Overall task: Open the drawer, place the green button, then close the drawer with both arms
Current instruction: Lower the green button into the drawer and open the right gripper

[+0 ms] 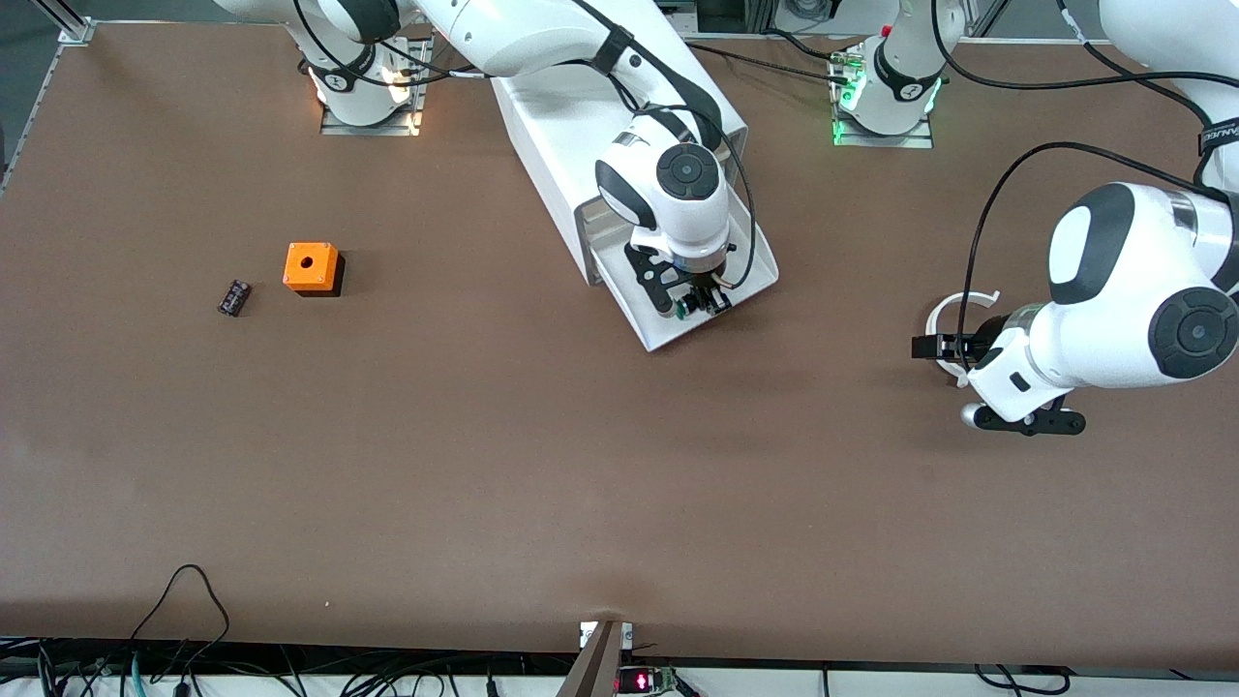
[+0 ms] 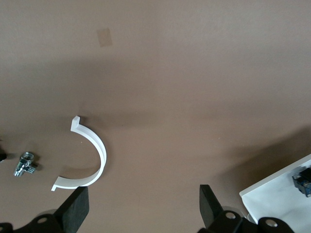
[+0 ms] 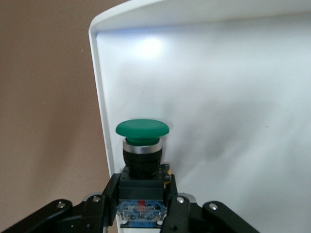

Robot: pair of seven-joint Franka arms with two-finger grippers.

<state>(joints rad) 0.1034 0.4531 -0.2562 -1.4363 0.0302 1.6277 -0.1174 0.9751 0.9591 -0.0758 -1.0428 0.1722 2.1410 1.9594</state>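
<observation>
The white cabinet (image 1: 542, 126) lies at the middle of the table near the bases, and its lowest drawer (image 1: 750, 276) is pulled open toward the front camera. My right gripper (image 1: 699, 302) is over the drawer's front corner, shut on the black body of the green-capped button (image 1: 681, 310). In the right wrist view the button (image 3: 142, 128) sits between the fingers (image 3: 181, 206) just above the drawer's white floor (image 3: 233, 97), near its rim. My left gripper (image 1: 929, 347) is open and empty over bare table toward the left arm's end; it also shows in the left wrist view (image 2: 144, 208).
A white curved half-ring (image 1: 953, 308) lies beside the left gripper, with a small metal fitting (image 2: 24, 164) next to it. An orange cube with a hole (image 1: 311, 267) and a small black part (image 1: 233, 297) lie toward the right arm's end. The drawer's corner (image 2: 277, 199) shows in the left wrist view.
</observation>
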